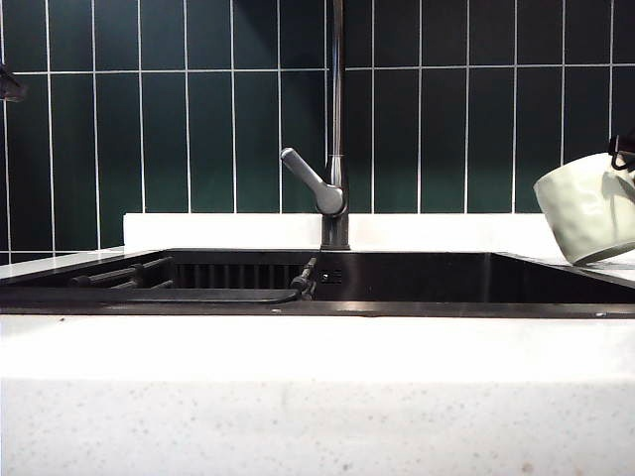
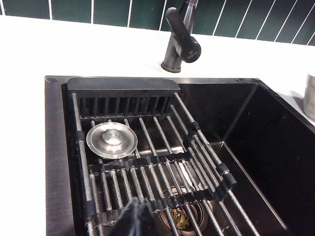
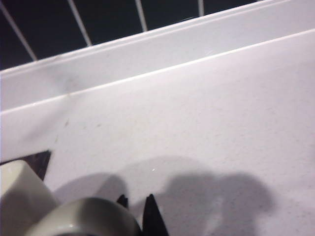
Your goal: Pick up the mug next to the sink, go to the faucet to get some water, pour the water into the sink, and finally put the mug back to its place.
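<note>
Looks like late in the task: the mug (image 1: pixel 592 207) is off the tabletop (image 1: pixel 317 397), tilted, at the right edge of the exterior view, just past the sink's (image 1: pixel 556 281) right rim. The right hand (image 3: pixel 135 206) is pinched onto its handle. It isn't under the faucet (image 1: pixel 337 119) anymore; filling and pouring seem done, with only setting it down and letting go left. Can't tell if the mug has water. Inside the sink: a dark rack (image 2: pixel 147 172) and a metal drain stopper (image 2: pixel 111 139). The left hand (image 2: pixel 135 219) hangs over the basin, closed, holding nothing.
</note>
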Available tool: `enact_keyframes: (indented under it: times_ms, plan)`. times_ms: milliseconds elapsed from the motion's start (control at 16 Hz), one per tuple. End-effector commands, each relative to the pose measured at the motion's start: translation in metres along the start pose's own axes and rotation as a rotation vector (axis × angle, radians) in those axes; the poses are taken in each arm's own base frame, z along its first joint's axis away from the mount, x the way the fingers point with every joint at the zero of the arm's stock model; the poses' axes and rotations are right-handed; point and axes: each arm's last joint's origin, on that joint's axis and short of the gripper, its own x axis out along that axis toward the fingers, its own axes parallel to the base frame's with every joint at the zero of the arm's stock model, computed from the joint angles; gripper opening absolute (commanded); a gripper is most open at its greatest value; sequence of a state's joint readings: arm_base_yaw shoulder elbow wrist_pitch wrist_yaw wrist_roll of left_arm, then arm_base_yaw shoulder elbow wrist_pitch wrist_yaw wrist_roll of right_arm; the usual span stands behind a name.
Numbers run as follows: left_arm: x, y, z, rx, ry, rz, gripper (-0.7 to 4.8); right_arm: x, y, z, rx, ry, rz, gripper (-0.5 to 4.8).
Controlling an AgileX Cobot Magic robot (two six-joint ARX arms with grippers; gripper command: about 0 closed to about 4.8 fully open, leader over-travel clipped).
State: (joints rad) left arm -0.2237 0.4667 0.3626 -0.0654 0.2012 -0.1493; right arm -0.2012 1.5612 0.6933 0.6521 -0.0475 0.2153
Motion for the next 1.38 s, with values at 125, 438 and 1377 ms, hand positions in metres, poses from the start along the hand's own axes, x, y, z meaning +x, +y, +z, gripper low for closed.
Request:
enact_keyframes:
  times_ms: [125, 438, 1377]
  plan:
    - [0.000, -0.001, 0.002, 0.014, -0.009, -0.007, -0.06, -0.002, 0.002, 0.011, 0.025, -0.095, 0.005, 0.54]
    - [-0.001, -0.001, 0.000, 0.010, 0.006, -0.016, -0.06, -0.005, 0.002, 0.002, 0.030, 0.048, 0.028, 0.96]
    - [-0.001, 0.000, -0.006, 0.006, 0.065, -0.020, -0.06, -0.053, 0.004, 0.007, -0.018, 0.343, -0.058, 1.40]
